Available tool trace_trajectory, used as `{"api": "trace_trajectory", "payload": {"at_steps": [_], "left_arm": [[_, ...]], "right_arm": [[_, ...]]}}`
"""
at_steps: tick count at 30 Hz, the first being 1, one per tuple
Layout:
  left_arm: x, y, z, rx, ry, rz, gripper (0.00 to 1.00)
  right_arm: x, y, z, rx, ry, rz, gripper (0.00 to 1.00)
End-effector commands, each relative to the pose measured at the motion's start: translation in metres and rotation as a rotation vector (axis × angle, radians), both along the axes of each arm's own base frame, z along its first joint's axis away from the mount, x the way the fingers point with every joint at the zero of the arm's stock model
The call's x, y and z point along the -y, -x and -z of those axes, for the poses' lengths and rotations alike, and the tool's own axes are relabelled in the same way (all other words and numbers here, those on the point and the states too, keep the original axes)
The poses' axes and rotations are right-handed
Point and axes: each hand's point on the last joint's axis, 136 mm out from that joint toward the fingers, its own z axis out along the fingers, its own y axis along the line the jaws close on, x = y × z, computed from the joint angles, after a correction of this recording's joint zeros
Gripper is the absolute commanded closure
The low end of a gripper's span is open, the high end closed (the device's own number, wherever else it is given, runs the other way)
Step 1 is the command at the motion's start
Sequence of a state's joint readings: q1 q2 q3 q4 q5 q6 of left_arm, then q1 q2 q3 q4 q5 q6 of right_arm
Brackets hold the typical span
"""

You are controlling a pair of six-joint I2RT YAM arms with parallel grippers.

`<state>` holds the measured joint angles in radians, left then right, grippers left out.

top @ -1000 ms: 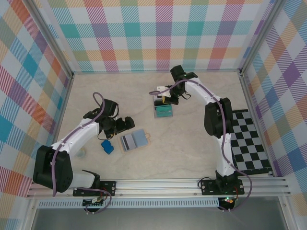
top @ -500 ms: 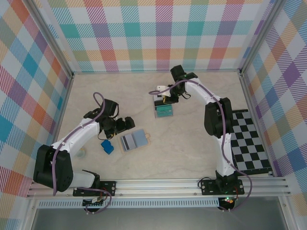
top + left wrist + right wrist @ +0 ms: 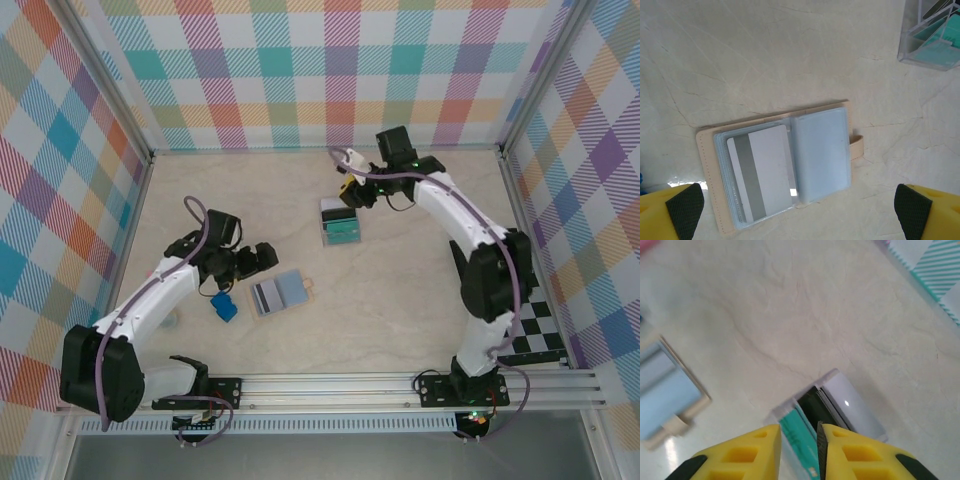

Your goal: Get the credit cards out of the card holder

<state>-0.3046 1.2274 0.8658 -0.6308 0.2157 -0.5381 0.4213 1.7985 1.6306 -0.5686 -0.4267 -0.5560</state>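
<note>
The card holder [image 3: 281, 293] lies open on the table, tan outside and blue-grey inside. From the left wrist, a pale credit card [image 3: 765, 170] with a grey stripe sits in the left sleeve of the card holder [image 3: 707, 165], and the right sleeve looks bare. My left gripper [image 3: 260, 258] hovers just left of the holder, open wide, fingers [image 3: 685, 210] straddling it with nothing between them. Teal credit cards [image 3: 799, 432] and a pale one stand in a clear box [image 3: 340, 226]. My right gripper [image 3: 799, 440] hangs above that box, jaws slightly apart, holding nothing.
A small bright-blue block [image 3: 223, 306] lies left of the holder, near the left arm. A black-and-white checkered mat [image 3: 532, 325] lies at the right edge, partly under the right arm. Plaid walls close in the table on three sides.
The right gripper's jaws have parted and it has risen and pulled back from the clear box, the right arm swinging to the right. The left gripper has barely moved.
</note>
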Motion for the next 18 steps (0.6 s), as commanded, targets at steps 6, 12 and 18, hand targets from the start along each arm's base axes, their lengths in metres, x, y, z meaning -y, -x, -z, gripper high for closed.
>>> {"api": "trace_trajectory", "payload": {"at_steps": [6,12,18], "left_arm": [[-0.007,0.025,0.017,-0.068,0.022,-0.033,0.0],[-0.001,0.033,0.029,-0.096,0.065,-0.019,0.0],[0.004,0.034,0.037,-0.107,0.103,-0.035,0.08]], "right_arm": [[-0.021,0.065,-0.008,-0.44,-0.237,0.347,0.69],[-0.035,0.108,0.034,-0.66,-0.216,0.468,0.69],[-0.057,0.132,0.08,-0.813,-0.187,0.549,0.63]]}}
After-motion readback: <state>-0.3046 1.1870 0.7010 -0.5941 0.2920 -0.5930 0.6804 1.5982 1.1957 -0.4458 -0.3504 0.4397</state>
